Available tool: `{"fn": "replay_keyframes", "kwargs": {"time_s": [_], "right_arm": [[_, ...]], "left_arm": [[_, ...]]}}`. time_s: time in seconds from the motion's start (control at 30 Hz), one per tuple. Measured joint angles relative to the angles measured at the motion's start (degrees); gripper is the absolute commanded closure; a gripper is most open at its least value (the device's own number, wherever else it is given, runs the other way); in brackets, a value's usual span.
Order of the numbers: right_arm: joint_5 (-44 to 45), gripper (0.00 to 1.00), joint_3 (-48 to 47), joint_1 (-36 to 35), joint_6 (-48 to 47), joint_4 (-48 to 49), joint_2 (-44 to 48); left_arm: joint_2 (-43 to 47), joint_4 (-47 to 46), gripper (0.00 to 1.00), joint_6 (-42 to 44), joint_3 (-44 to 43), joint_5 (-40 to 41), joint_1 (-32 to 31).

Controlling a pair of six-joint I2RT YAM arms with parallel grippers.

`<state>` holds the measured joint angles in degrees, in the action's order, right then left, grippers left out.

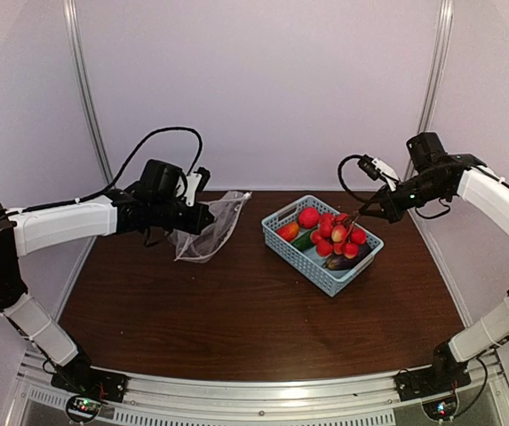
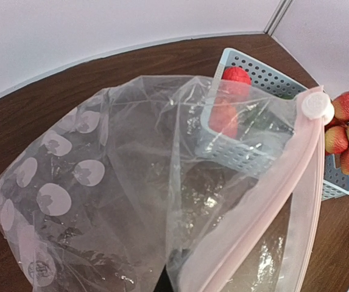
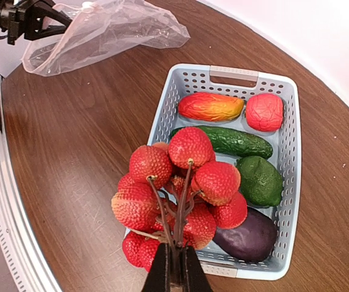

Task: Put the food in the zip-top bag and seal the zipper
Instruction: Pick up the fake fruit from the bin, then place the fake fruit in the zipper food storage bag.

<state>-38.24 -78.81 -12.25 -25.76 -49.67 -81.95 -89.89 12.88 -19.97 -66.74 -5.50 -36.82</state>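
Red fruit cluster [image 3: 175, 182] hangs by its stems from the clamped right gripper [image 3: 175, 263] – over the blue basket [image 3: 289, 152].
Cucumber [image 3: 232, 141], green pepper [image 3: 259, 180] and eggplant [image 3: 247, 237] lie inside; well left, the left gripper [image 1: 206, 216] – pinched closed – holds up the spotted zip-top bag [image 2: 119, 182].

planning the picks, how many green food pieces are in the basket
2: a cucumber across the middle of the basket and a green pepper beside it. The red fruit bunch may hide more.
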Motion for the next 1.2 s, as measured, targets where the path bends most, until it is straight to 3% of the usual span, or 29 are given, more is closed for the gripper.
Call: {"fn": "replay_keyframes", "kwargs": {"time_s": [0.27, 0.5, 0.9, 1.07, 1.2], "right_arm": [[-7.2, 1.00, -0.4, 0.0, 1.0, -0.5, 6.7], [-16.9, 1.00, -3.5, -2.7, 5.1, 3.6, 5.3], [-29.5, 1.00, -3.0, -13.2, 24.0, 27.9, 4.1], [-32.3, 1.00, -1.1, -14.2, 32.6, 39.8, 2.0], [-32.7, 1.00, -0.4, -14.4, 35.4, 43.6, -2.3]], "left_arm": [[-0.7, -3.3, 1.00, -1.7, 0.0, -2.2, 0.5], [-2.1, -4.3, 1.00, -5.7, -0.6, -3.9, 0.1], [-4.6, -8.2, 1.00, -11.5, -2.9, -3.5, -4.3], [-4.9, -8.8, 1.00, -11.9, -3.6, -3.8, -6.2], [-4.5, -9.4, 1.00, -10.7, -3.9, -4.3, -8.4]]}}
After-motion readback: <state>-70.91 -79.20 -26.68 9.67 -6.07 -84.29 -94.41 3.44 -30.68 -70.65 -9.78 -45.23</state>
